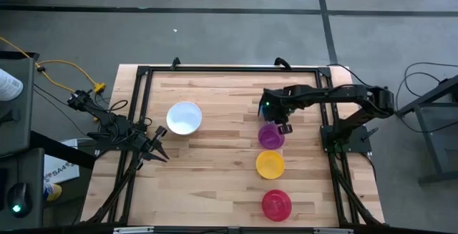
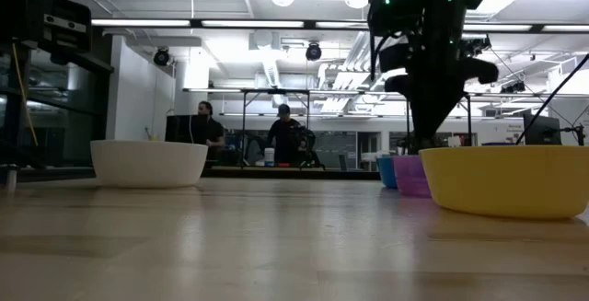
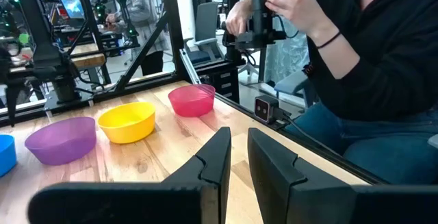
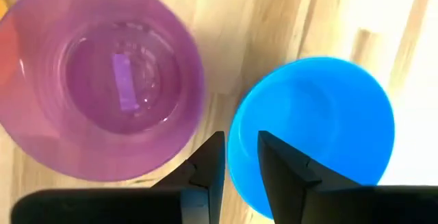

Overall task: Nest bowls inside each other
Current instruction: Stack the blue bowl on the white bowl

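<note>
Three bowls stand in a row on the wooden table's right half: purple [image 1: 270, 136], yellow [image 1: 270, 164] and red-pink [image 1: 276, 204]. A white bowl [image 1: 184, 117] stands alone left of the middle. My right gripper [image 1: 284, 127] points down just beyond the purple bowl and is part open above the blue bowl [image 4: 315, 135], which the arm hides in the high view. In the low view the blue bowl [image 2: 386, 170] shows behind the purple one [image 2: 411, 175]. My left gripper [image 1: 159, 148] waits at the table's left edge, level, with a narrow gap and nothing between its fingers [image 3: 219, 155]. My right gripper is above the blue bowl's rim [image 4: 236, 138] on the side facing the purple bowl, not yet gripping it. The fingers come from above, pointing down. The bowl stands mouth up on the table.
A black frame [image 1: 147, 73] runs around the table's edges. A seated person [image 3: 356, 59] is close behind the near right side, hands on a device. Bare wood lies between the white bowl and the row of bowls.
</note>
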Controlling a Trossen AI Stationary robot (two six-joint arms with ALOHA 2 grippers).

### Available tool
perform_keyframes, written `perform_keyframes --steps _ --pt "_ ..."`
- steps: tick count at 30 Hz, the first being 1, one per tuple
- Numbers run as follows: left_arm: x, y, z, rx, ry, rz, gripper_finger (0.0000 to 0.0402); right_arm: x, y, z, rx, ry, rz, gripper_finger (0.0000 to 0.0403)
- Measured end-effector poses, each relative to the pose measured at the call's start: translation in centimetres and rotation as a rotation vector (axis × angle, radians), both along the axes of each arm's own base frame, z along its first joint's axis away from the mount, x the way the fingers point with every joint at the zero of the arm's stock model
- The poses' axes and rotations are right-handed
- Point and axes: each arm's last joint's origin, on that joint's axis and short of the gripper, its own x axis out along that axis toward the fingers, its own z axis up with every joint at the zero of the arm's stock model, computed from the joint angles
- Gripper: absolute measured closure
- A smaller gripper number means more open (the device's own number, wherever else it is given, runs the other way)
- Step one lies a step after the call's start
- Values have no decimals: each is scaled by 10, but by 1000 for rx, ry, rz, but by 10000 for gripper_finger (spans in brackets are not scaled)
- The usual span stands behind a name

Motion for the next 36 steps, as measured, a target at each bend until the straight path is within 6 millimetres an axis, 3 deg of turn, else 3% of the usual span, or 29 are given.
perform_keyframes --steps 10,21,30,36 --pt "0 0 0 0 0 0 352 -7 -41 -1 -28 -46 -198 322" --pt "0 0 0 0 0 0 352 -19 -73 -10 -17 -24 -332 322" --pt "0 0 0 0 0 0 352 -17 -88 -28 -6 12 -365 322" --pt "0 0 0 0 0 0 352 -17 -93 -28 -20 -5 -381 322"
